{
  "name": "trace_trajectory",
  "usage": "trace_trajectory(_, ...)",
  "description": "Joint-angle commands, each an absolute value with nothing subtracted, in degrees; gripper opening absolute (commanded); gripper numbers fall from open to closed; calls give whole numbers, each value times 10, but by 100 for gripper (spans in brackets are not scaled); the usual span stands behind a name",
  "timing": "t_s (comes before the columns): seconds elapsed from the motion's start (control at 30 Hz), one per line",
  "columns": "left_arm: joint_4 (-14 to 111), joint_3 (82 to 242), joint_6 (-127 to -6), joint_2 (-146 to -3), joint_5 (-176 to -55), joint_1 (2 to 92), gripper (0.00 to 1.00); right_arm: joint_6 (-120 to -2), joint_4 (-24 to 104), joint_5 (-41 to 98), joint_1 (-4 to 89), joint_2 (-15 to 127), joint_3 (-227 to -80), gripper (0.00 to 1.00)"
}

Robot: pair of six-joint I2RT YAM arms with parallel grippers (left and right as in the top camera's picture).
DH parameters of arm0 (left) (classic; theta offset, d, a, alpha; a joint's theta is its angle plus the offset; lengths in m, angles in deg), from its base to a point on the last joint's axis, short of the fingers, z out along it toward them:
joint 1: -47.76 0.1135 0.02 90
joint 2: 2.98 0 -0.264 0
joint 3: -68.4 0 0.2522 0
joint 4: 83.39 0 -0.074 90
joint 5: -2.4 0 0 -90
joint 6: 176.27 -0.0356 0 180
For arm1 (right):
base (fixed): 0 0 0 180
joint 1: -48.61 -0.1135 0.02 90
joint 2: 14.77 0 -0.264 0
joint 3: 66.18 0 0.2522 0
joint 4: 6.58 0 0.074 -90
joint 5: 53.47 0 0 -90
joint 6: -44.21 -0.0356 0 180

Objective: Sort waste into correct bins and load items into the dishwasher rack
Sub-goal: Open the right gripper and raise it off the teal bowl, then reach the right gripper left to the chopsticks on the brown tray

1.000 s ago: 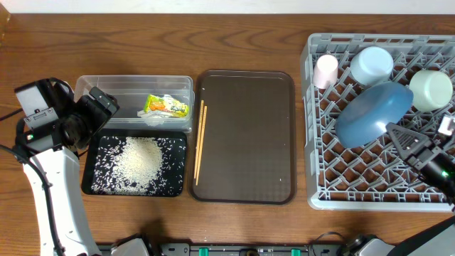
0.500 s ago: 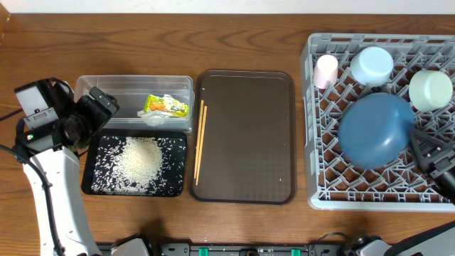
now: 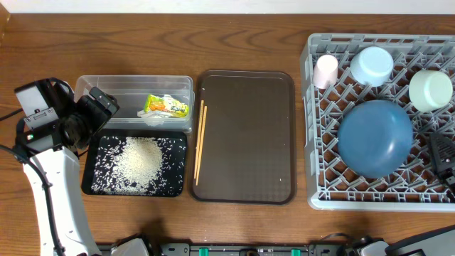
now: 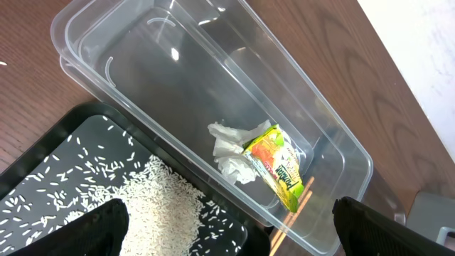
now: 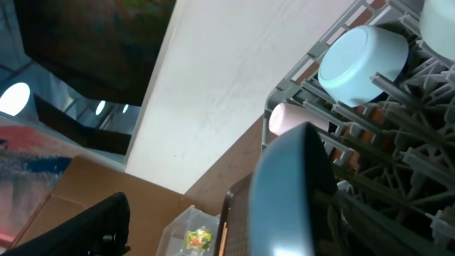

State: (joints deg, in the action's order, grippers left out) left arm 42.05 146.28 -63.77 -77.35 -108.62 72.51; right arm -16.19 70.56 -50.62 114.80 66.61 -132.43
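The dark blue bowl [image 3: 375, 139] rests on the pegs of the grey dishwasher rack [image 3: 313, 153], its side showing in the lower middle of the right wrist view [image 5: 291, 192]. My right gripper [image 3: 442, 155] is open just right of the bowl and holds nothing. Along the rack's back stand the pink cup [image 3: 325, 71], the light blue bowl [image 3: 371, 64] and the pale green bowl [image 3: 430, 90]. My left gripper [image 4: 245, 231] hangs open over the clear tub [image 3: 114, 89], which holds the wrapper [image 4: 279, 165] and tissue [image 4: 229, 146]. Rice [image 3: 138, 160] lies in the black tray [image 3: 92, 181].
The brown serving tray [image 3: 245, 135] sits between the bins and the rack, with the wooden chopsticks [image 3: 200, 142] lying along its left rim. The left arm's white link [image 3: 53, 178] stands beside the black tray. A wall runs behind the table.
My right gripper opened and let go of the dark blue bowl, which tipped from leaning to lying flat on the pegs. The gripper drew back to the right. The left arm stayed still.
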Motion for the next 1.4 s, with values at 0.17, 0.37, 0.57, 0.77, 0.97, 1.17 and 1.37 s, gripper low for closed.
trace_trajectory(0.17,419,1473,-635,-775,-1085,728,95,-258,610,-488,1044,669,-1353,86)
trace_trajectory(0.37,419,1473,-635,-775,-1085,728,95,-487,405,-376,913,669,-1391,86)
trace_trajectory(0.57,419,1473,-635,-775,-1085,728,95,-554,311,-186,730,669,-1401,86)
trace_trajectory(0.77,419,1473,-635,-775,-1085,728,95,-554,296,51,502,669,-1401,88)
trace_trajectory(0.97,419,1473,-635,-775,-1085,728,95,-554,280,272,275,690,-1401,91)
trace_trajectory(1.17,419,1473,-635,-775,-1085,728,95,-554,203,357,116,774,-1401,99)
trace_trajectory(1.37,419,1473,-635,-775,-1085,728,95,-543,107,364,38,876,-1401,99)
